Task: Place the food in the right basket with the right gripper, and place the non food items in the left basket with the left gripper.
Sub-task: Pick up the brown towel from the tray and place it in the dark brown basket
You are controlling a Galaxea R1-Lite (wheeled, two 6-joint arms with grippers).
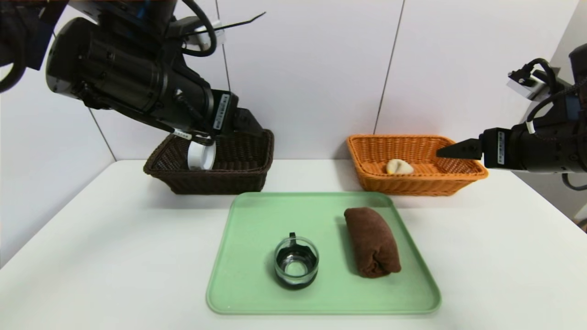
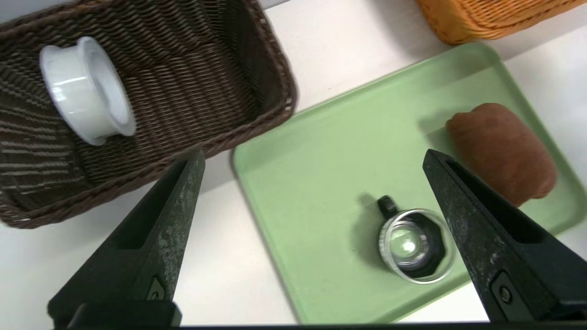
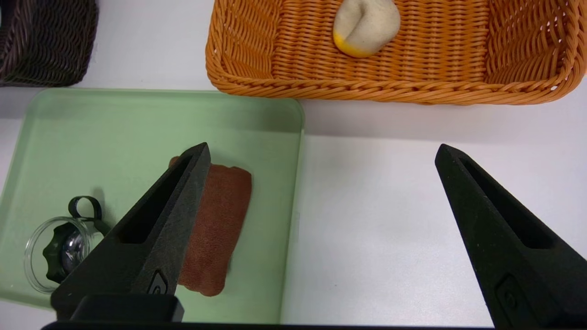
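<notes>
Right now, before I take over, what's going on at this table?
Neither gripper holds anything. The left gripper hangs open by the dark basket, where a white roll lies. The right gripper is open by the orange basket, which holds a pale, dough-like piece. On the green tray, a glass cup with a black handle and a rolled brown cloth are yet to be sorted.
</notes>
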